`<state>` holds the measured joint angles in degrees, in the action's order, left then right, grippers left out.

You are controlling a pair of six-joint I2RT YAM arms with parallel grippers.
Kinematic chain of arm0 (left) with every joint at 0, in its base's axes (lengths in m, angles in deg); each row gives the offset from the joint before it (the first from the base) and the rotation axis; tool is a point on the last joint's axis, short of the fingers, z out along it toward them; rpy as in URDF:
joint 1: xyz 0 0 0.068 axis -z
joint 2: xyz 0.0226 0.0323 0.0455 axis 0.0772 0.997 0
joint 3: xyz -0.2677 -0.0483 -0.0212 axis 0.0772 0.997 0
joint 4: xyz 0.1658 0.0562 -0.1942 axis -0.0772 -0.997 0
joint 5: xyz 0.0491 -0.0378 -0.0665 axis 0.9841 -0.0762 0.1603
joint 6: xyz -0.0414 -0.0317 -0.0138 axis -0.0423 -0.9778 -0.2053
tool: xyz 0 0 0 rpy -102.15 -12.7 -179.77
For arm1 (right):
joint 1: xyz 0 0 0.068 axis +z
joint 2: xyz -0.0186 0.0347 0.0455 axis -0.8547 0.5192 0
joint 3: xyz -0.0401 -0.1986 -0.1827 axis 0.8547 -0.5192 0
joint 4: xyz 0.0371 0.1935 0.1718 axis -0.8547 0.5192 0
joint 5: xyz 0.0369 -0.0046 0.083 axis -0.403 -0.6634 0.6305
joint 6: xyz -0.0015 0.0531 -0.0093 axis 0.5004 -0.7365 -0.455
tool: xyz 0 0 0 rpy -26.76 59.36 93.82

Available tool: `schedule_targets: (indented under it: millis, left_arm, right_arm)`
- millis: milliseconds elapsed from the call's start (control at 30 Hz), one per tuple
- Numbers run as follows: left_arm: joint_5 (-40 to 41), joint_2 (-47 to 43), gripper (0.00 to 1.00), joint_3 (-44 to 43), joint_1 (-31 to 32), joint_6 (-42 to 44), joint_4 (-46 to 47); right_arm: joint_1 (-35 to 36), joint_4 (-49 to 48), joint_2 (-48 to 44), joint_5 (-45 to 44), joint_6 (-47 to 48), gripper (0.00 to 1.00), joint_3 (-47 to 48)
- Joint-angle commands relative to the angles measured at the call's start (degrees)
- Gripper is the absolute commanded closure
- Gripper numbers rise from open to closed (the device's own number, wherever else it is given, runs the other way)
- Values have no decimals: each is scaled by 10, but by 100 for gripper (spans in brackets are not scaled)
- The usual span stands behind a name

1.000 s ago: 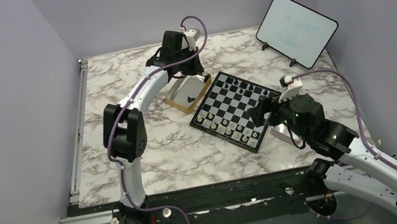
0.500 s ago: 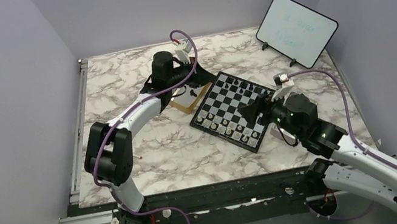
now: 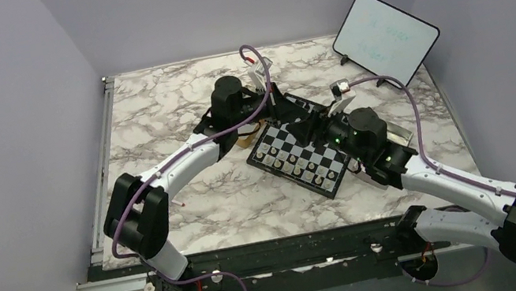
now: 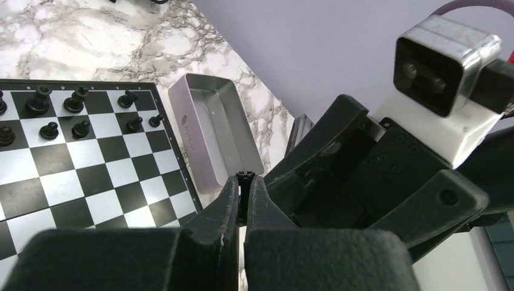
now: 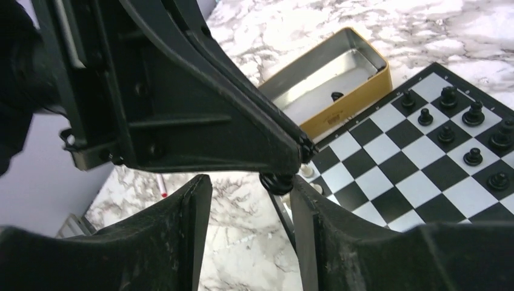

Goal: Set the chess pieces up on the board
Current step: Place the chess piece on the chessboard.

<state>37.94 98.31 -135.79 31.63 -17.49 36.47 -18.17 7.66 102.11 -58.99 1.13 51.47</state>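
Left wrist: chess piece point(image 4: 245, 176) pinched in left end effector point(image 4: 245, 182)

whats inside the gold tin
One small black chess piece lies on the bare floor of the gold tin. The end nearest the left gripper is covered by it, so anything there is unseen.

Worktop point(image 3: 193, 205): smooth, marble-patterned, slight sheen. Board point(image 4: 91, 176): glossy black and white checks. Chess piece point(image 5: 276, 182) nipped in the left pincer point(image 4: 244, 185): glossy black, plastic by appearance. Left pincer and right pincer point(image 5: 248, 200): matt black plastic, faintly grained. Gold tin point(image 5: 339, 79): metal, bright reflective interior. Silver tin point(image 4: 212, 133): brushed metal, satin.
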Motion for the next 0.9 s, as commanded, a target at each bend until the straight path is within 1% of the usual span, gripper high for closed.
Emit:
schedule_targets:
  millis: [0, 200, 333, 400, 500, 633, 767, 867]
  left_arm:
    - [0, -21, 100, 14, 0, -22, 20]
    - [-1, -24, 100, 23, 3, -25, 20]
    - [-4, -25, 100, 29, 3, -33, 20]
    - [-9, -23, 98, 29, 5, -38, 20]
    - [-30, -20, 97, 30, 5, -42, 20]
    - [-33, -34, 94, 39, 4, -40, 20]
    - [-45, -47, 87, 47, 5, -42, 19]
    - [-50, -57, 80, 56, 5, -47, 19]
  right_arm:
    - [3, -66, -14, -31, -3, 48, 1]
    - [3, -62, -20, -76, 8, 60, -1]
    - [3, -65, -24, -111, 17, 64, -7]
    - [3, -79, -26, -134, 28, 65, -16]
    - [3, -112, -31, -150, 53, 72, -38]
    - [3, -124, -32, -119, 98, 84, -48]
    - [3, -145, -47, -66, 179, 90, -71]
    - [3, -146, -65, -26, 243, 92, -83]
